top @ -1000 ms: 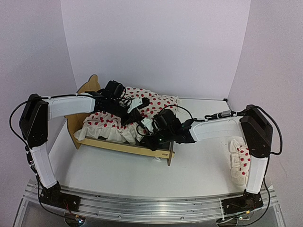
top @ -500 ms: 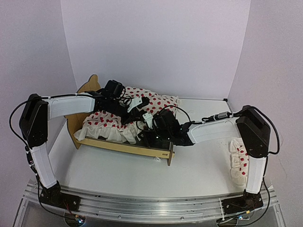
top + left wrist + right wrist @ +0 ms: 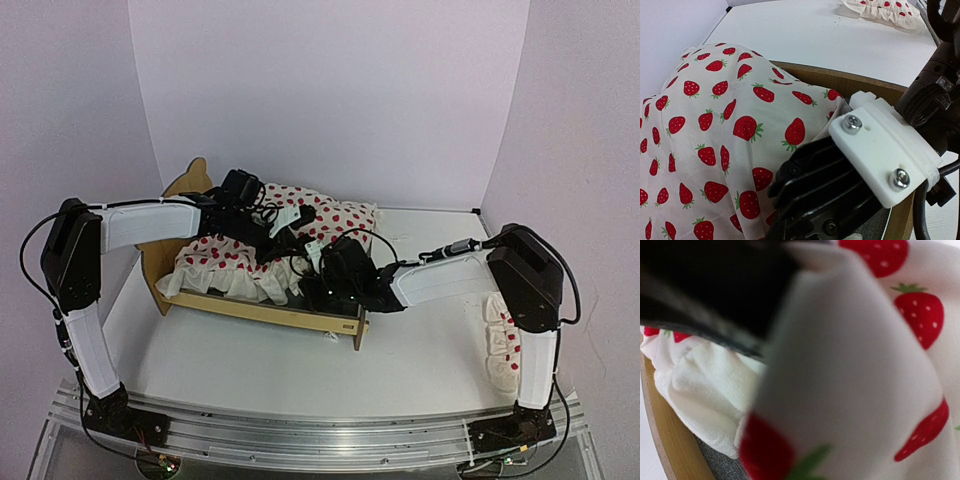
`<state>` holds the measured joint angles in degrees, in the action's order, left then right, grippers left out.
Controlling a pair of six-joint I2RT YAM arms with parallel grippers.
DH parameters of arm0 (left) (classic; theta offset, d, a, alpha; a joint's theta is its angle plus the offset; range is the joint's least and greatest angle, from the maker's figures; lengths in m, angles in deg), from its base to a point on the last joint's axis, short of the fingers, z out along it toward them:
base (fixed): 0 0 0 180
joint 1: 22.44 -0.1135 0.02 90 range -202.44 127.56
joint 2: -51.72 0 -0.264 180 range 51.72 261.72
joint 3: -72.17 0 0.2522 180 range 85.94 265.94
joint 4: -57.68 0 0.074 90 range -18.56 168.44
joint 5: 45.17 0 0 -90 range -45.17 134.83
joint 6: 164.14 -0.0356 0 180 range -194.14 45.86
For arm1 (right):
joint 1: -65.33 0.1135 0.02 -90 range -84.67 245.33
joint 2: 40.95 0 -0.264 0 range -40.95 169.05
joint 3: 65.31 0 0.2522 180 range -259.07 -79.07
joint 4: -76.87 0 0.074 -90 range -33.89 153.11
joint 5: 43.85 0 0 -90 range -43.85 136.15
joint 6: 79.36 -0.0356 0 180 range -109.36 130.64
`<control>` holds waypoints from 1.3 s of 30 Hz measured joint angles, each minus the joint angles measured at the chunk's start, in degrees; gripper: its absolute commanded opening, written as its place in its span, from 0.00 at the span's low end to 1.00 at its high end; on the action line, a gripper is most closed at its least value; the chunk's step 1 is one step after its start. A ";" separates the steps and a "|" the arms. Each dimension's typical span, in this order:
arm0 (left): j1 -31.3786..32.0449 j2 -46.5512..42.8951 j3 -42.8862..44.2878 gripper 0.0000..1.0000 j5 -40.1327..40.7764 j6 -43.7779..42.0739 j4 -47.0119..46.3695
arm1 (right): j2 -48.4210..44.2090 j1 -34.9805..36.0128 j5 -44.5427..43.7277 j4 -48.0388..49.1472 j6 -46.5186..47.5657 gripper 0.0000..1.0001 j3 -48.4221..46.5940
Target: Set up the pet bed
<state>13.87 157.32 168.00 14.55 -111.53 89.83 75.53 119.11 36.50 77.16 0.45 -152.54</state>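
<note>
Strawberry-print duvet [image 3: 855, 390] fills the view, touching the wooden pet bed [image 3: 660, 440].

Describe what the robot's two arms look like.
The left arm and right arm have white link covers with black joints and bases. Thin black cables loop along them. The left wrist view shows black ribbed fingers beside a white block with two screws.

Strawberry-print duvet [image 3: 225, 262], white with ruffled edge, lies bunched left of centre. Matching ruffled pillow [image 3: 503, 345] lies on white tabletop [image 3: 420, 350] at far right, well apart from duvet. Aluminium rail [image 3: 320, 440] runs along near edge
</note>
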 measured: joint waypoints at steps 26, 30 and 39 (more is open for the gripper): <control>0.13 0.00 0.00 0.00 -2.10 -0.04 0.40 | -12.11 -1.12 29.92 -3.40 -6.45 0.00 2.03; 0.13 -0.02 -0.02 0.00 -2.89 0.02 1.94 | -12.11 -1.34 33.13 -3.55 -8.20 0.00 2.03; -0.07 -0.09 -0.02 0.00 -1.44 -0.08 0.58 | -12.31 0.08 35.41 -7.90 -8.84 0.27 2.03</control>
<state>13.80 157.24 167.98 13.11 -111.61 90.41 63.22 119.19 71.91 69.26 -8.39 -150.51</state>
